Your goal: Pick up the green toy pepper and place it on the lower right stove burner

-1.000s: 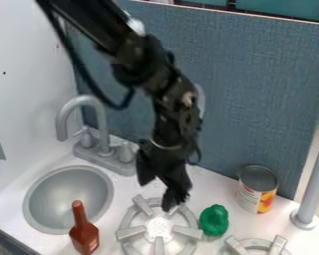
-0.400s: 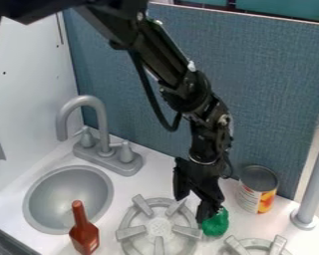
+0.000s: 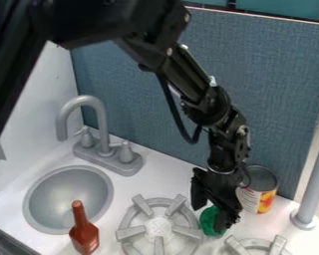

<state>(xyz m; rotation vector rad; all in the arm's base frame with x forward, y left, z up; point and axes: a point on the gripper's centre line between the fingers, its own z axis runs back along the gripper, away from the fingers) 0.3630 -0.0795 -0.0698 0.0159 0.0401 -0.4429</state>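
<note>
Beside the burner (image 3: 158,227), green object (image 3: 207,220), partly behind the jaws, tips spread wide

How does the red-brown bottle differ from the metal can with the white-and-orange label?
The red-brown bottle narrows to a slim neck; the metal can is a wide cylinder. The bottle is beside the round grey sink; the can is partly behind the black robot hand. Both are on the white counter.

The bottle (image 3: 83,232) stands right before the sink (image 3: 68,197); the faucet (image 3: 100,129) is behind it; the can (image 3: 258,188) stands right of the stove burner (image 3: 158,228).
</note>
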